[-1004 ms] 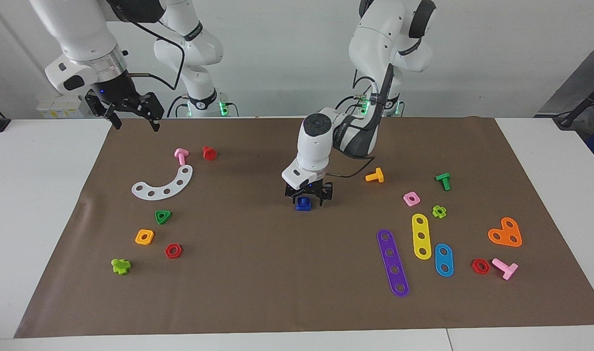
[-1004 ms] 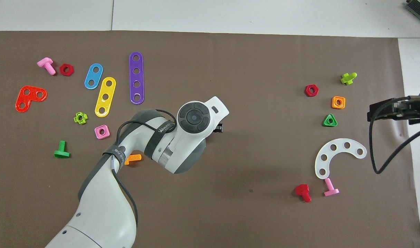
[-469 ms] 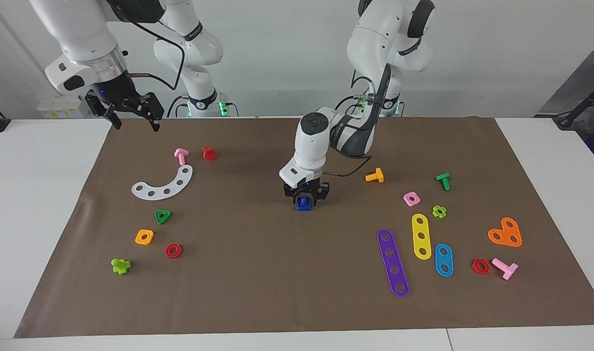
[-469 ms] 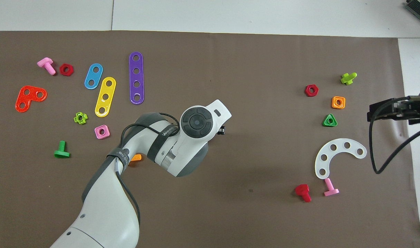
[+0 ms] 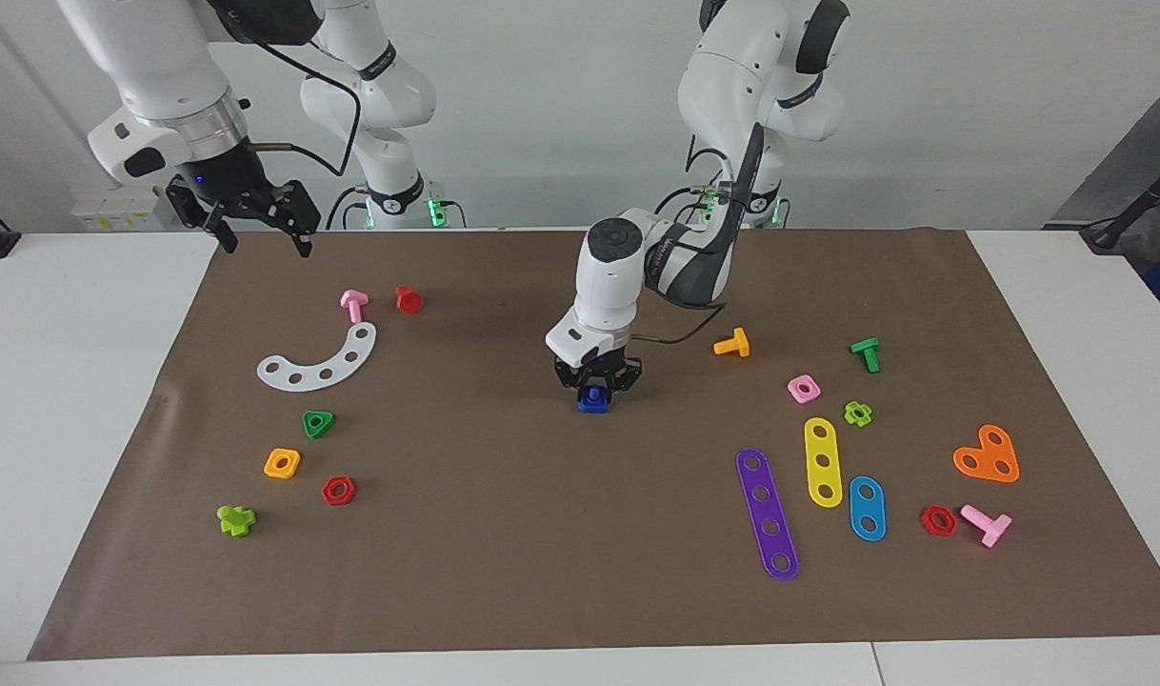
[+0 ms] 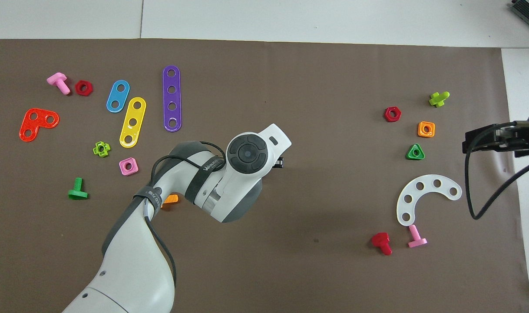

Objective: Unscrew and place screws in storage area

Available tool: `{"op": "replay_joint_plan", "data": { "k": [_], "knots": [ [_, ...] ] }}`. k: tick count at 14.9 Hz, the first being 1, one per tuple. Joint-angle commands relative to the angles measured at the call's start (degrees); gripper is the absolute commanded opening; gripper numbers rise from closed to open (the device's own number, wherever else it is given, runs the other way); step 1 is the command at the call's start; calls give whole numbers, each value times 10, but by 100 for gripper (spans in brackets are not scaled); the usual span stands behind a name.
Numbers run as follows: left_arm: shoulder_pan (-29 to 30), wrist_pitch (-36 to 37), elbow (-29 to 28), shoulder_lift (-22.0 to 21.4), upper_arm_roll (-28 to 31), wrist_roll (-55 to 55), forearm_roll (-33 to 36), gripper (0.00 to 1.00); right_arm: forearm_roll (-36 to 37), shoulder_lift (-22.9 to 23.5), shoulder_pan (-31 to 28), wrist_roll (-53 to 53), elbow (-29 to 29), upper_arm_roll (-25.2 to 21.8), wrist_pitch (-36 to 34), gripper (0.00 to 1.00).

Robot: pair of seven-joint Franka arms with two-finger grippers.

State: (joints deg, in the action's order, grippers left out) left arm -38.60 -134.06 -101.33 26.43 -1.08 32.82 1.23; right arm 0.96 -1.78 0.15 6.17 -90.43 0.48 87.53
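The dark-blue bolt point(image 5: 593, 393) stands in a dark-blue square nut point(image 5: 594, 407) at the middle of the brown mat. My left gripper point(image 5: 595, 389) points straight down over it, its fingers closed in on the bolt. In the overhead view the left wrist point(image 6: 247, 152) hides the bolt. The storage area lies toward the right arm's end: white curved strip point(image 5: 318, 360), green triangle nut point(image 5: 318, 423), orange square nut point(image 5: 282, 463), red hexagon nut point(image 5: 338, 491). My right gripper point(image 5: 253, 229) is open and empty, held in the air over the mat's edge and waiting.
A pink bolt point(image 5: 353, 305) and a red bolt point(image 5: 409, 299) lie beside the white strip, a lime piece point(image 5: 236, 519) near the mat's corner. Toward the left arm's end lie an orange bolt point(image 5: 732, 343), purple point(image 5: 767, 513), yellow and blue strips, and an orange heart point(image 5: 988, 455).
The left gripper's fingers have drawn in around the blue bolt and the wrist has turned a little. The right arm has not moved.
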Motion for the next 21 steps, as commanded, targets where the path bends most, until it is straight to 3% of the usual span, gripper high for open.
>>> {"op": "replay_joint_plan", "data": {
  "k": [1,5,10,14,17,21],
  "knots": [
    [-10,40,16,-8,10,17,8,22,-11,-2,-10,-13,-3,7,-2,100],
    [-9,51,19,-18,13,22,9,24,-11,-3,-10,-13,-5,7,-2,100],
    [-3,87,16,-64,13,21,10,27,-11,-3,-10,-13,-6,7,-2,100],
    [19,97,-18,-95,16,15,10,25,-11,-4,-9,-13,-7,7,-1,100],
    [73,90,-55,-107,16,-27,11,25,-11,-2,5,0,-10,10,19,100],
    [162,68,-115,-138,14,-106,11,25,-14,20,66,78,-4,10,68,100]
  ]
}}
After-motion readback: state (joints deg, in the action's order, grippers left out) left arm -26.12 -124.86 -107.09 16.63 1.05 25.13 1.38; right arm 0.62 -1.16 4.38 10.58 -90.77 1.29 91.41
